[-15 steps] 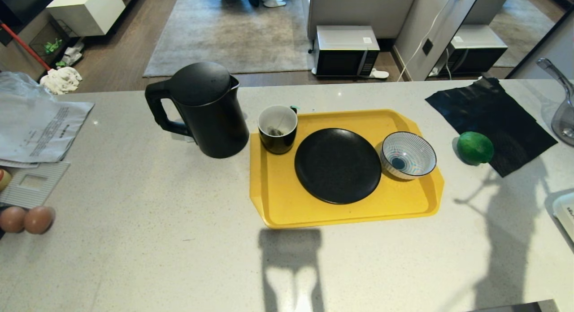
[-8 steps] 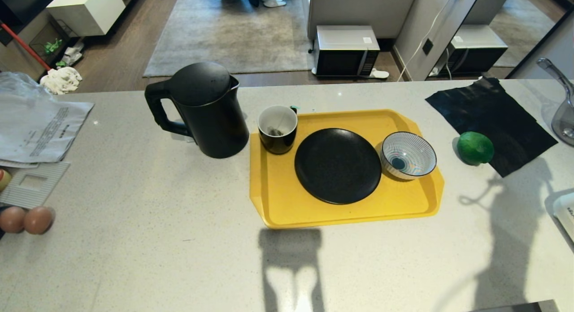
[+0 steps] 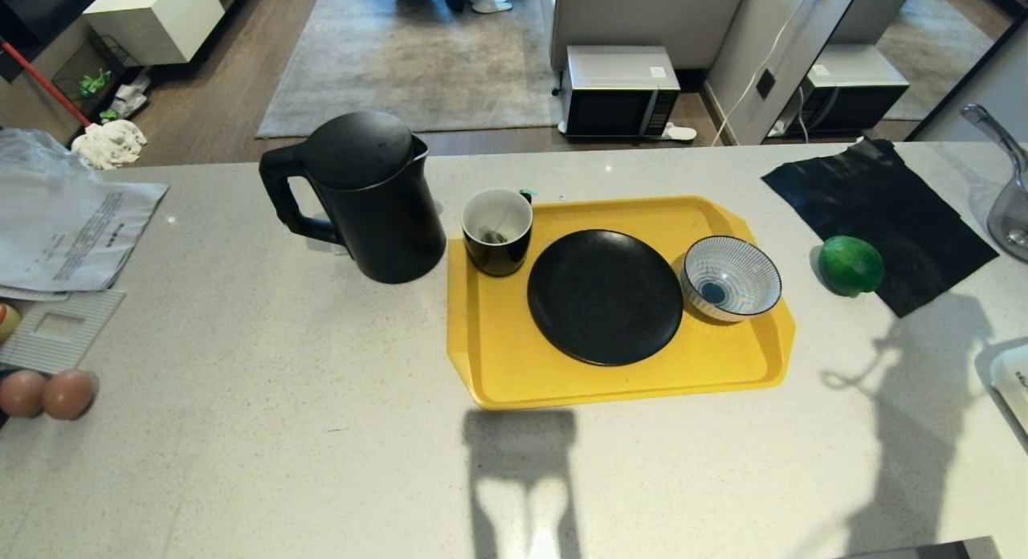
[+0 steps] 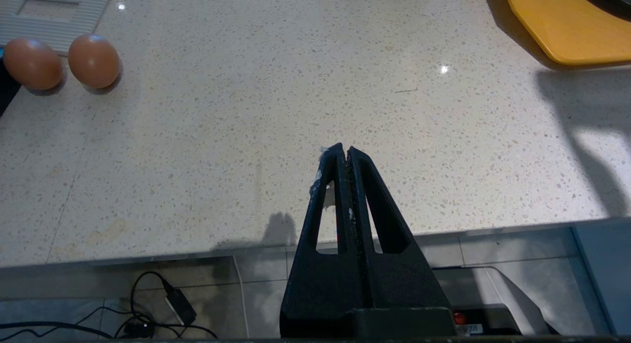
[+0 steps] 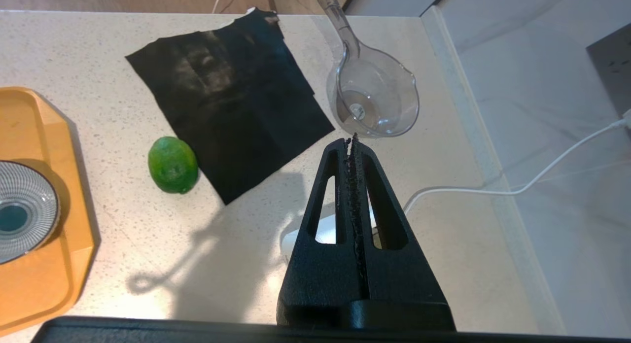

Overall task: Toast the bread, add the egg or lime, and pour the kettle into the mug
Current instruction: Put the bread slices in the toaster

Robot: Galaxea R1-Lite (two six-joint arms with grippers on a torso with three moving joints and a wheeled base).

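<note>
The tall black kettle (image 3: 361, 197) stands on the counter left of the yellow tray (image 3: 498, 366). The black mug (image 3: 497, 231), with a teabag inside, sits on the tray's far left corner. The green lime (image 3: 850, 265) (image 5: 172, 164) lies on the counter beside a black cloth (image 3: 879, 214). The bread is out of view. My left gripper (image 4: 343, 150) is shut and empty over the counter's near edge. My right gripper (image 5: 352, 140) is shut and empty above the counter's right end, to the right of the lime.
A black plate (image 3: 605, 295) and a blue-striped bowl (image 3: 731, 277) share the tray. Two plain brown eggs (image 3: 48, 393) (image 4: 93, 60) lie at the left edge near some papers (image 3: 68, 230). At the far right stand a clear plastic scoop (image 5: 374, 94) and a white appliance (image 3: 1013, 382) with its cord.
The right arm's shadow on the counter has slid to the right and toward me, away from the lime. Everything on the counter stays put.
</note>
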